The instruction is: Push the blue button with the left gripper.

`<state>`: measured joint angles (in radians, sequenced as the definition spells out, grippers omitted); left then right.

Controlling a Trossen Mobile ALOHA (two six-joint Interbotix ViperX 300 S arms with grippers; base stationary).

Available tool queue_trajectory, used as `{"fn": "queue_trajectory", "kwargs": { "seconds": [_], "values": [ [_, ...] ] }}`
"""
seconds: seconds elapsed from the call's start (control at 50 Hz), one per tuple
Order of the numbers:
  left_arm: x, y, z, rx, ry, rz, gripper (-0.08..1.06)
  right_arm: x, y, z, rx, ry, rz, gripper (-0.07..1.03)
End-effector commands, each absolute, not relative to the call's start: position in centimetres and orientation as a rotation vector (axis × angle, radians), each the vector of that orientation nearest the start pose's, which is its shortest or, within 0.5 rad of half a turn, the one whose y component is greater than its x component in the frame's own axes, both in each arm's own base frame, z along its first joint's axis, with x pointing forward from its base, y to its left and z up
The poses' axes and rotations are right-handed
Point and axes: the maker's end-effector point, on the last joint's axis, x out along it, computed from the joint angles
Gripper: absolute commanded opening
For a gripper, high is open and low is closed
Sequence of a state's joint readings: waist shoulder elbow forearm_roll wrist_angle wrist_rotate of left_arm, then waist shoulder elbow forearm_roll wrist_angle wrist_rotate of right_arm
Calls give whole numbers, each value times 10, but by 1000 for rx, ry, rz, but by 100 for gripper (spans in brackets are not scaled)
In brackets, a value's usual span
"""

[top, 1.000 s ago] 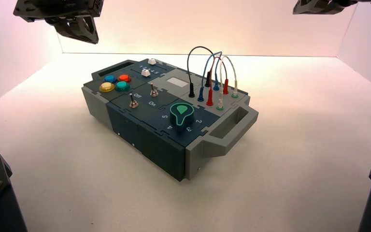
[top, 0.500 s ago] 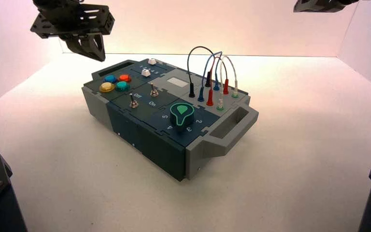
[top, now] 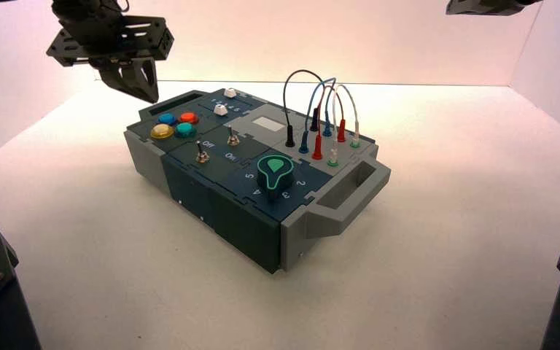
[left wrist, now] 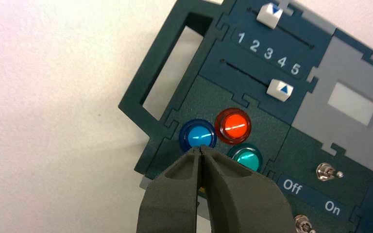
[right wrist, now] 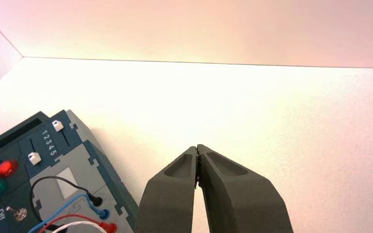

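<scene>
The left hand (left wrist: pixel 199 148), clenched on nothing, hangs above the blue button (left wrist: pixel 199 136) at the box's (top: pixel 148 165) far-left corner, beside the orange-red one (left wrist: pixel 235 125). The approach seems nearly done; next, line up and press straight down. The right hand (right wrist: pixel 197 148) idles, raised, at far right.

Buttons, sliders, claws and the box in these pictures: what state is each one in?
Left claw: shut, above the button end of the box.
Right claw: shut, idle, off beyond the wired end.
Blue button: uncovered, no claw on it yet.
Slider nearer the buttons: around 5.
Other slider: near 1.
Box: standing turned at an angle.
</scene>
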<state>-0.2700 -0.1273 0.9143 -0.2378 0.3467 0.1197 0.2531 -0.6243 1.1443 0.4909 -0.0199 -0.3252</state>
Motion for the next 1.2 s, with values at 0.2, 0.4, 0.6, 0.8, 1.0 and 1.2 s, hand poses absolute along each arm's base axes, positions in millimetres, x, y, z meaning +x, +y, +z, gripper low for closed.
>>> {"fn": "queue_trajectory", "kwargs": {
  "seconds": [0.2,0.4,0.6,0.8,1.0,1.2],
  "values": [
    [310,-99,61,9,1124,-247,-3,284,70,180,99,489,193,-2],
    [312,-98,62,8,1100,-244,-3,283,70,179,98,489,192,-2],
    [313,-99,59,10,1107,-243,-3,283,70,179,100,491,192,-2],
    [315,-99,56,10,1103,-240,-3,283,70,179,100,491,192,-2],
    [316,-99,48,13,1126,-237,-3,283,70,179,100,489,192,-2],
    [319,-101,40,17,1147,-236,-3,283,70,179,98,491,193,-2]
  ]
}}
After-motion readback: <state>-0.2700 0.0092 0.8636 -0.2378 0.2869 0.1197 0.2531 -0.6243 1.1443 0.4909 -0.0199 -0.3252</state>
